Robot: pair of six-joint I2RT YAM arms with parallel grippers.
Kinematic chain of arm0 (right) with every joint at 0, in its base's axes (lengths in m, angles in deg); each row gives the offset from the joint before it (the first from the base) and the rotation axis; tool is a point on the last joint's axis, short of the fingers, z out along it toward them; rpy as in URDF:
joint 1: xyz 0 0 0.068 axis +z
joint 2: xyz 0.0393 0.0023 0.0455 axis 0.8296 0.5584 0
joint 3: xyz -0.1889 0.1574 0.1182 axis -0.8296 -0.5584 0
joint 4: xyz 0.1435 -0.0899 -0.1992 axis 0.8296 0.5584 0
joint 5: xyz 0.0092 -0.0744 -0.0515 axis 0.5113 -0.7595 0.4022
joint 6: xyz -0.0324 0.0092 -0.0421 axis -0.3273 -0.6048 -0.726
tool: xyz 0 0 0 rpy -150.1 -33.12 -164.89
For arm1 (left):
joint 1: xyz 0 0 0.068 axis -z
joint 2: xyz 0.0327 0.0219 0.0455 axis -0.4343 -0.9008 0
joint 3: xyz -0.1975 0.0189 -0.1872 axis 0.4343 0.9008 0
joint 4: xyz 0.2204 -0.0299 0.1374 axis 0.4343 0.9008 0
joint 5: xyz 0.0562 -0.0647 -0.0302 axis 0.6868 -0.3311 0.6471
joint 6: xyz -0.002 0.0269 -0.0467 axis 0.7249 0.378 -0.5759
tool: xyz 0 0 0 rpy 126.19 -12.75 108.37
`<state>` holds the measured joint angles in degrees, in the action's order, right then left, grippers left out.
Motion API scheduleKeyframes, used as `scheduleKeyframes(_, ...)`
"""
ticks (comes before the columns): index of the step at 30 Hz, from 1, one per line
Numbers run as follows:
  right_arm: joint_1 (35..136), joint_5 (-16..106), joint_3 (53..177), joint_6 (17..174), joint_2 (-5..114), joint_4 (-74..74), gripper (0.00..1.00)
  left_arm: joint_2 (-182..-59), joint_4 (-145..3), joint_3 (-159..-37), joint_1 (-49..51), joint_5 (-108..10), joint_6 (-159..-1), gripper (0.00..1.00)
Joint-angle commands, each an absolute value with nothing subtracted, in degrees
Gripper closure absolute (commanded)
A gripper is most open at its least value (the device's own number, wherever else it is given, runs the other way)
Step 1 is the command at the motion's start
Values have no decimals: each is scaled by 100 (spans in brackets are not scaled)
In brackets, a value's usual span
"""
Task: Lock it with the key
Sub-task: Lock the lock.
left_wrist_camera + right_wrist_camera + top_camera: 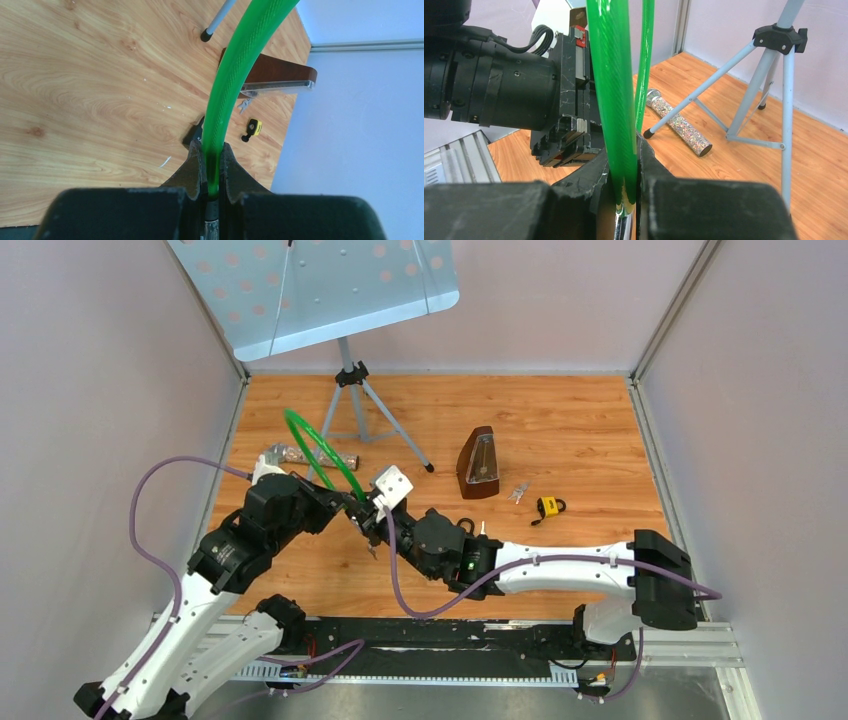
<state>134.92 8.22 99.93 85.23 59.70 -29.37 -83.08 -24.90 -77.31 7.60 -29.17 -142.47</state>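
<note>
A green cable lock [318, 445] arches up over the wooden floor, and both its ends come down between my two grippers at the centre left. My left gripper [212, 147] is shut on one end of the green cable [235, 65], just above a dark metal tip. On the other end [611, 75], my right gripper [628, 150] is shut where the green sheath meets a shiny metal pin. The two grippers sit close together, left [355, 508] and right [373, 530]. Small silver keys [518, 492] lie loose on the floor by a yellow tape measure, far from both grippers.
A brown metronome [480, 465] stands right of centre. A music stand's tripod legs [355, 390] spread at the back, with a glittery microphone [300, 455] lying beside them. Pale walls close in three sides.
</note>
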Motion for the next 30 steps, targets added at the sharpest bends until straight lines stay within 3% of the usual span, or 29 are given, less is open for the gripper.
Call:
scheduleKeyframes(1,13261,957,10208,9056,5957,-1929,94,-8049,-3578,-8030,894,-3534,-14530,100)
scheduleKeyframes(10,13146,1190,10443,9373,5495,-1652,74,-8000,-3736,-7707,896,-3611,-14626,100)
scheduleKeyframes(15,13128,1323,10307,9659,5173,-1555,38,-8044,-3826,-7656,893,-3622,-14636,100)
scheduleKeyframes(18,13120,1440,10080,9835,4887,-1558,26,-8055,-3841,-7651,897,-3585,-14623,100)
scheduleKeyframes(25,13120,2179,9601,10397,4083,-1230,17,-8151,-3949,-7591,896,-3518,-14631,100)
scheduleKeyframes(30,13120,2813,9360,11128,3858,-959,26,-8211,-4136,-7562,891,-3493,-14613,100)
